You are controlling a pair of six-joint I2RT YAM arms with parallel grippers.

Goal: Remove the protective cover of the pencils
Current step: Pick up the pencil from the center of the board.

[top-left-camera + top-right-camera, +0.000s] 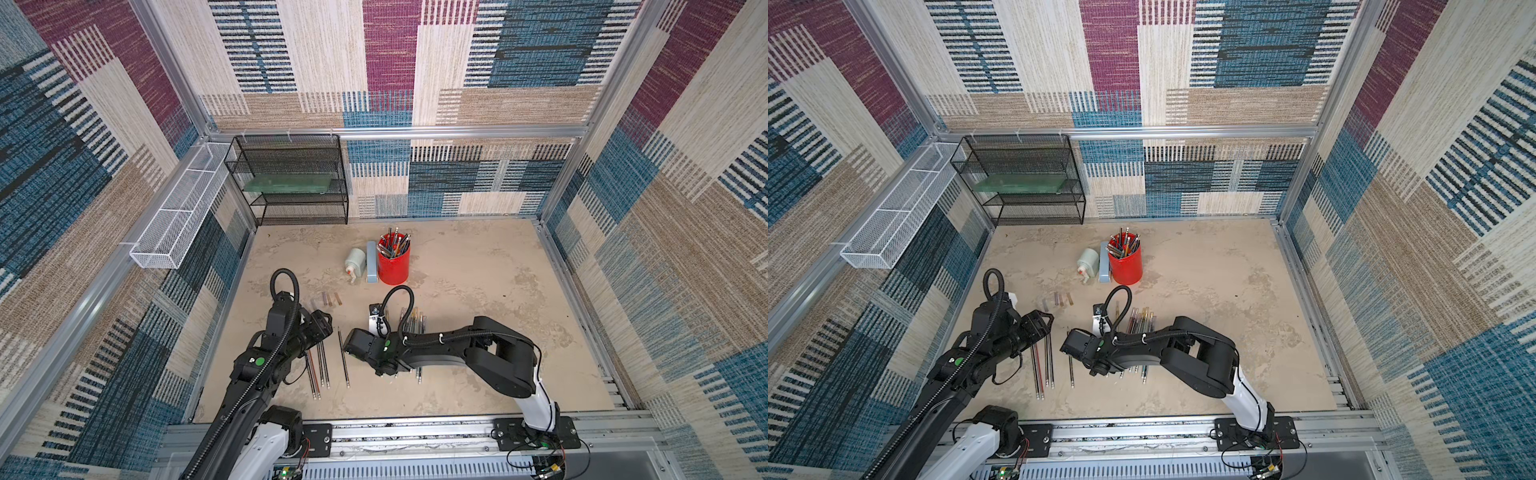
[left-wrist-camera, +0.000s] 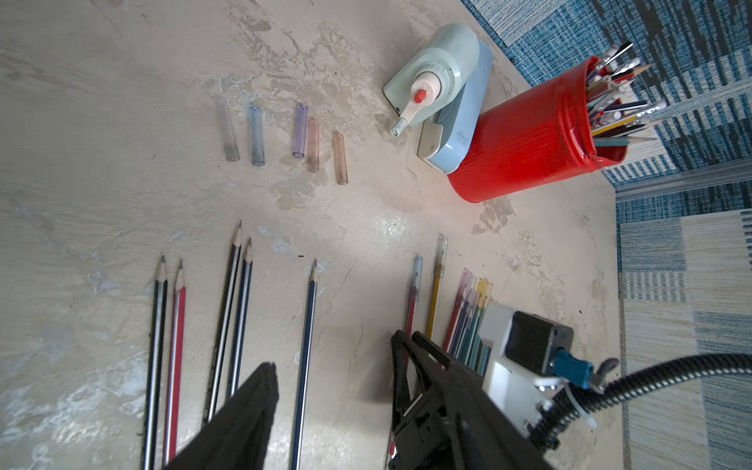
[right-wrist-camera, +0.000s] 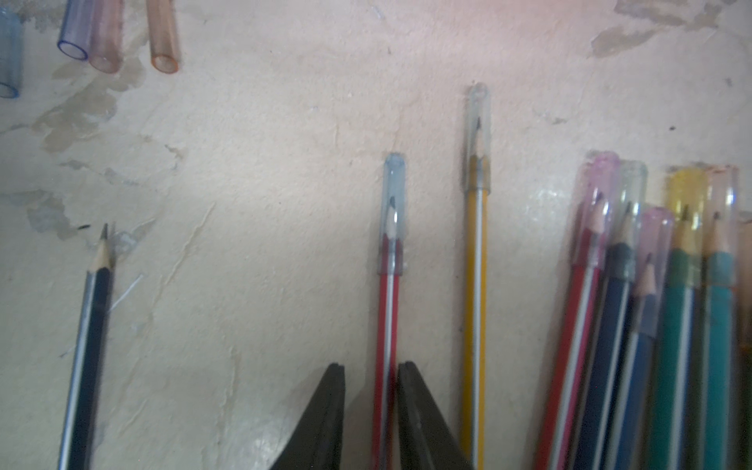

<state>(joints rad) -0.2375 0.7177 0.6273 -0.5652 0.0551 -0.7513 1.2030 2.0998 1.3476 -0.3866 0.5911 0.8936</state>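
Red-striped pencil (image 3: 385, 309), bluish cap (image 3: 394, 195) on, lay btwn parted fingers of R gripper (image 3: 370, 366), toward front edge of desk (image 1: 478, 316); L gripper (image 1: 326, 326) hovered w/ jaws spread, empty.

The right side of the tabletop (image 1: 498, 299) lies bare, with ample room for a hand. At the back, the red cup (image 1: 394, 266) and stapler (image 1: 355, 259) stand close together, and the mesh shelf (image 1: 291, 166) fills the left rear corner. Nearer, loose caps (image 2: 300, 130), bare pencils (image 2: 241, 309) and capped pencils (image 3: 683, 325) leave only narrow strips. The right arm (image 1: 457, 345) overhangs the capped ones.
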